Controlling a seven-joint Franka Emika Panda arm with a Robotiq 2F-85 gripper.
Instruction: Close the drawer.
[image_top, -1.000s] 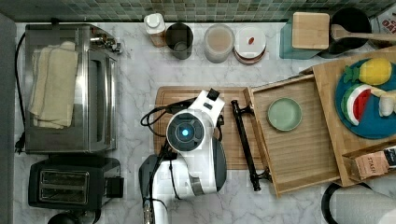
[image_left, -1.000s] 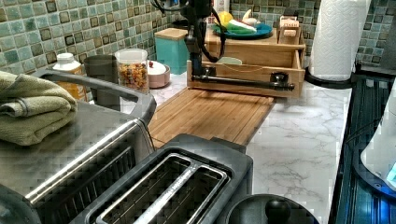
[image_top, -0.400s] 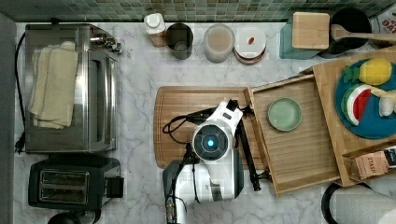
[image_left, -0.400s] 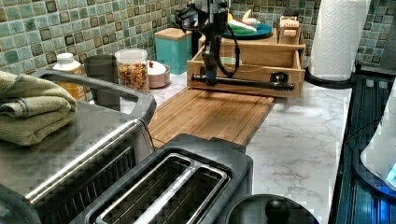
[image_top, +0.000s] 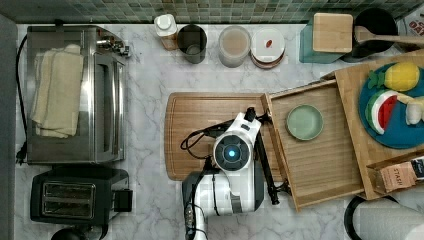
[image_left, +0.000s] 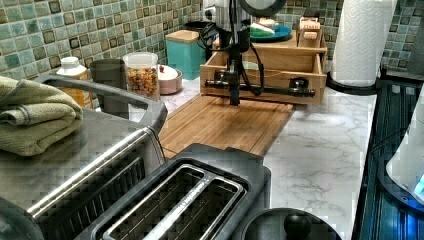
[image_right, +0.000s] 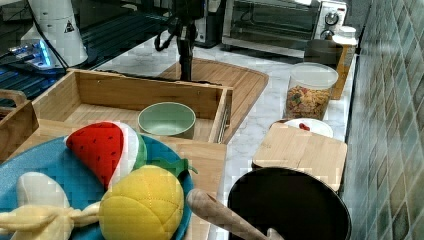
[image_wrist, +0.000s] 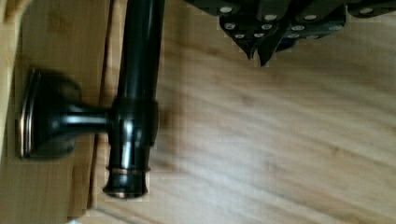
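Item, top view, running from nine o'clock across to three o'clock: a stainless toaster oven (image_top: 75, 95) is sitting at the top view's nine o'clock with a folded beige cloth (image_top: 56, 97) lying on its roof; a black two-slot toaster (image_top: 75, 195) is standing just beside it toward seven o'clock. A rounded-corner flat wooden cutting board (image_top: 200, 130) is lying on the white marble counter (image_top: 145, 145) near the centre. The white robot arm (image_top: 231, 165) is reaching over the board's three o'clock edge, and its black gripper (image_wrist: 258, 45) is hovering above the board just beside the long thin black bar handle (image_top: 265, 157), not touching it; in the wrist view the fingertips are meeting, closed on nothing. The handle is belonging to the wide shallow light-bamboo drawer (image_top: 325, 160), which is standing pulled out, at four o'clock from the frame's centre, its front overlapping the cutting board's edge. A pale green round bowl (image_top: 304, 121) is resting on the slatted bottom in the drawer's far half, toward twelve o'clock. The bamboo top (image_top: 350, 90) is extending past the drawer at three o'clock, bearing a blue plate (image_top: 395, 130) of plush toy fruit. Along the twelve o'clock edge a row of jars and a teal canister with a wooden lid (image_top: 330, 37) are standing against the tiled wall.
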